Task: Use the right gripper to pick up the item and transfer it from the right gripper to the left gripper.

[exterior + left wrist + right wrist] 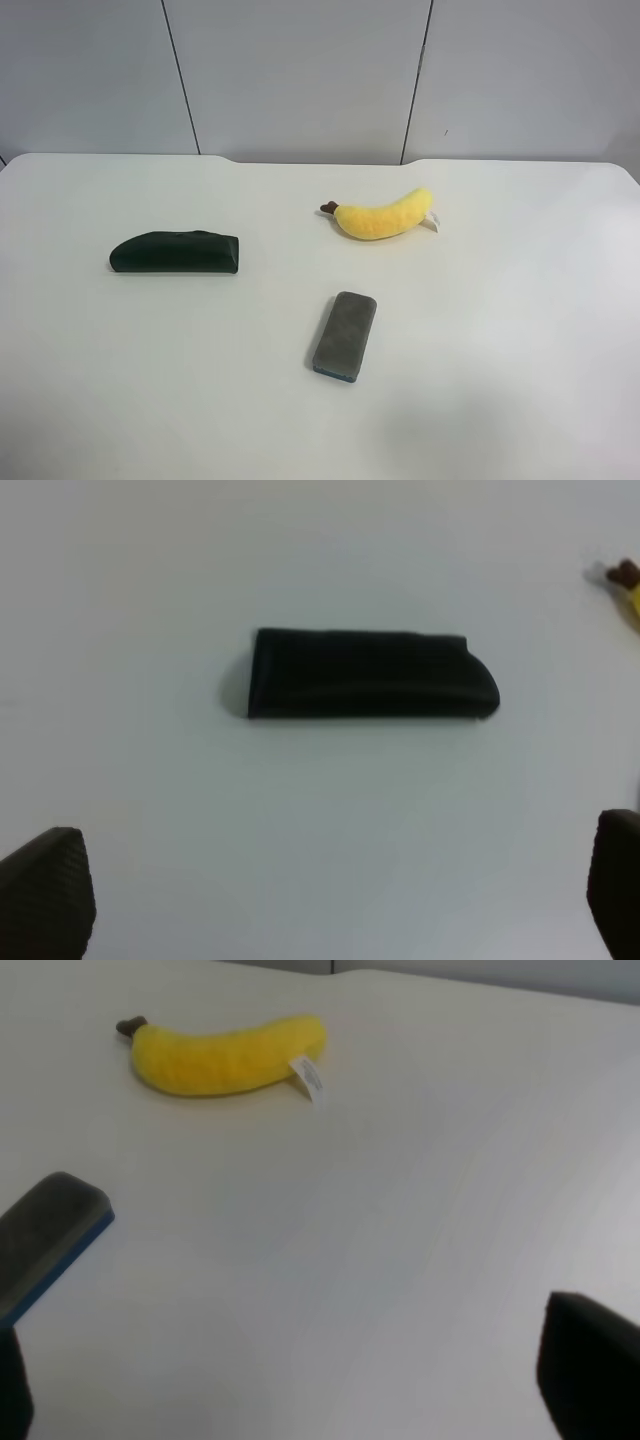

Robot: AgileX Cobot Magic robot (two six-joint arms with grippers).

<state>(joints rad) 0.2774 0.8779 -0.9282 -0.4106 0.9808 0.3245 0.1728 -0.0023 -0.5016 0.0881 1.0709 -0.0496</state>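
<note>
A yellow plush banana (383,216) with a brown stem and a white tag lies on the white table (520,330), right of middle. It also shows in the right wrist view (225,1055), well ahead of my right gripper (300,1400). That gripper is open and empty, with two dark fingertips (590,1370) showing at the frame's edge. My left gripper (330,900) is open and empty, with its fingertips (45,890) wide apart. Neither arm shows in the exterior high view.
A black soft case (176,253) lies at the table's left; it lies ahead of the left gripper in the left wrist view (370,674). A grey eraser with a blue base (345,335) lies near the middle front, and its end shows in the right wrist view (45,1240).
</note>
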